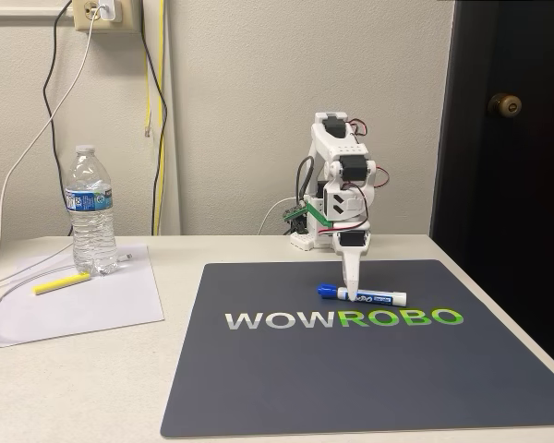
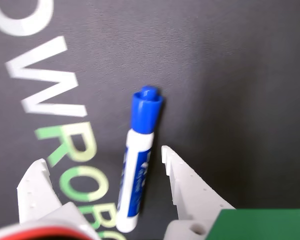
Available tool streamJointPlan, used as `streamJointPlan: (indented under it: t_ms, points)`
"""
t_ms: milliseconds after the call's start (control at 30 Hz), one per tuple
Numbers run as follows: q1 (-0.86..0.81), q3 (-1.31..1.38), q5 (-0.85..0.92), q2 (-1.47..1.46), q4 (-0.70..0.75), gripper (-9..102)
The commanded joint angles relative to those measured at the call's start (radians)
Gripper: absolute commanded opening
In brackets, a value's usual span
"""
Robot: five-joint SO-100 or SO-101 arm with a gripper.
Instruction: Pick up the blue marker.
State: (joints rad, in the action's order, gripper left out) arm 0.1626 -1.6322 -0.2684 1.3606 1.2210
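In the wrist view the gripper (image 2: pixel 102 172) stands spread wide with nothing in its hold, its 2 white fingers (image 2: pixel 190 185) straddling the white barrel of the blue marker (image 2: pixel 137 170) without touching it. The marker lies flat on the dark mat (image 1: pixel 286 388) just above the printed lettering. It looks light, stiff and smooth enough to roll, so I judge mid-barrel, across its width, the surest grip.
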Motion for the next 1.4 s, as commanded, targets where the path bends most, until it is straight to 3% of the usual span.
streamJointPlan:
  t_ms: [0, 567, 1033, 1367]
  points:
    - [0.008, 0.029, -0.014, 0.006, -0.009, 53]
    - [0.015, -0.011, -0.02, 0.0, -0.048, 36]
    - [0.029, -0.012, -0.025, -0.012, -0.084, 11]
    - [0.029, -0.02, -0.049, -0.014, -0.115, 5]
